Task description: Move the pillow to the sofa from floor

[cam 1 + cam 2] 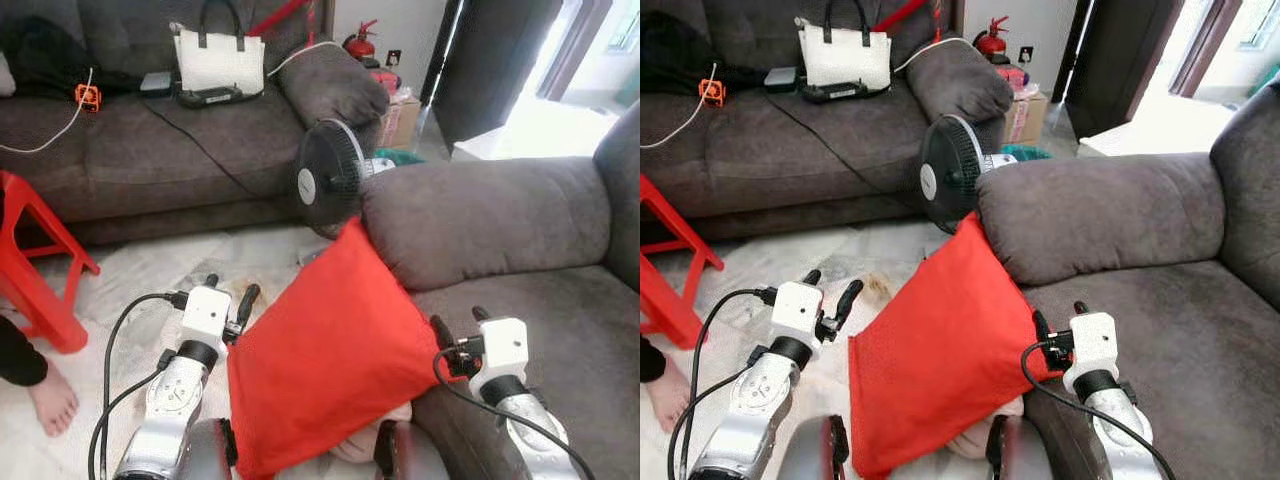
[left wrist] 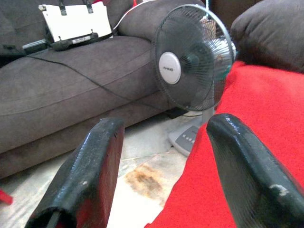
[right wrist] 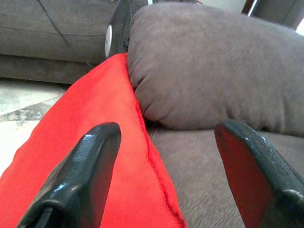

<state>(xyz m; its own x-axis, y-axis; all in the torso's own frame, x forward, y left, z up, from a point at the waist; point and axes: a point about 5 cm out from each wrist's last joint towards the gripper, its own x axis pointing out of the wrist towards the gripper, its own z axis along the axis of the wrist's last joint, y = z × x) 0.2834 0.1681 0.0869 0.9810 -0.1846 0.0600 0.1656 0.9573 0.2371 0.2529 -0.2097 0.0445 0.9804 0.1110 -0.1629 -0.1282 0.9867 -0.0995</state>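
You have 2 grey sofas ahead: the near sofa (image 1: 520,330) on your right and a far sofa (image 1: 150,140) across the floor (image 1: 150,270). Your red pillow (image 1: 330,350) stands tilted, its top corner against the near sofa's armrest (image 1: 480,215) and its lower part below the seat edge. A black fan (image 1: 330,175) stands just behind it. Your left gripper (image 1: 230,300) sits at the pillow's left edge, fingers spread wide, holding nothing. Your right gripper (image 1: 455,330) sits at its right edge over the seat, fingers likewise wide apart, gripping nothing.
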